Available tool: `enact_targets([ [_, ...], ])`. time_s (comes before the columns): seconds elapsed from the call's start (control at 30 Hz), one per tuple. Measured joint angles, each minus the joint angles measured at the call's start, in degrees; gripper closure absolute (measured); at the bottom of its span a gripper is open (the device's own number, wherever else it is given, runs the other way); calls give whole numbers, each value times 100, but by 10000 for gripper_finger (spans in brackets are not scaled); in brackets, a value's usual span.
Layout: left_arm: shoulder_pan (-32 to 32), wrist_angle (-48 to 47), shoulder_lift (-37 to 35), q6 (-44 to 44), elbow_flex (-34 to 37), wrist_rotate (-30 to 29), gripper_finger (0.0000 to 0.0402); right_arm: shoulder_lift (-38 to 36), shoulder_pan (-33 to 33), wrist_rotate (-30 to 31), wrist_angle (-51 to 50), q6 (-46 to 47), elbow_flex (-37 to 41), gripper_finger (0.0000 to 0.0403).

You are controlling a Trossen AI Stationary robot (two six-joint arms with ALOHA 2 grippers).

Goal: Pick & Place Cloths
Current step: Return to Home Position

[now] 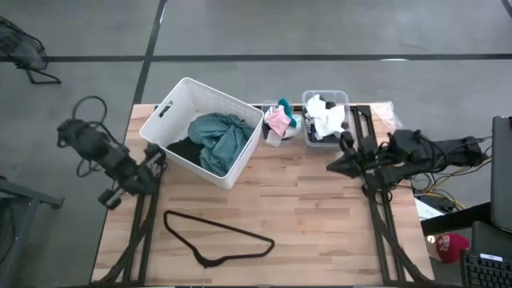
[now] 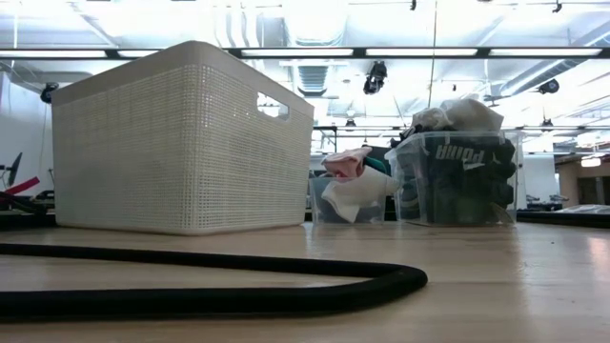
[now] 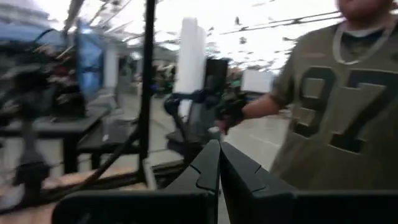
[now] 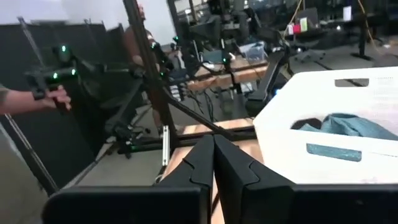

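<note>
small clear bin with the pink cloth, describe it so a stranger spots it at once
At the wooden table's far edge stands a big white plastic basket. Squeezed between it and a larger transparent bin of white and black cloths sits the small transparent bin. Only it holds a pink cloth.

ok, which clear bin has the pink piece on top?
The smaller clear bin, right beside the white basket: pink sock on top. The larger clear bin shows white and black cloths instead.
</note>
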State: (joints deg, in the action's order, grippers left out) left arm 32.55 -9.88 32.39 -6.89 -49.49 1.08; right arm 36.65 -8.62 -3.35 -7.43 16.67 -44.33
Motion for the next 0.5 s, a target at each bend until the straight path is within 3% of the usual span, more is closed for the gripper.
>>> enact_targets([
  [0.13,59,563,-23,61,626,450,389,-211,-25,-187,534,262,660,394],
  [0.27,84,867,-178,-67,1208,461,389,-493,-155,-293,975,59,1203,394],
  [0.5,201,1519,-778,364,2173,594,388,-1171,-310,-269,884,-371,1881,394],
])
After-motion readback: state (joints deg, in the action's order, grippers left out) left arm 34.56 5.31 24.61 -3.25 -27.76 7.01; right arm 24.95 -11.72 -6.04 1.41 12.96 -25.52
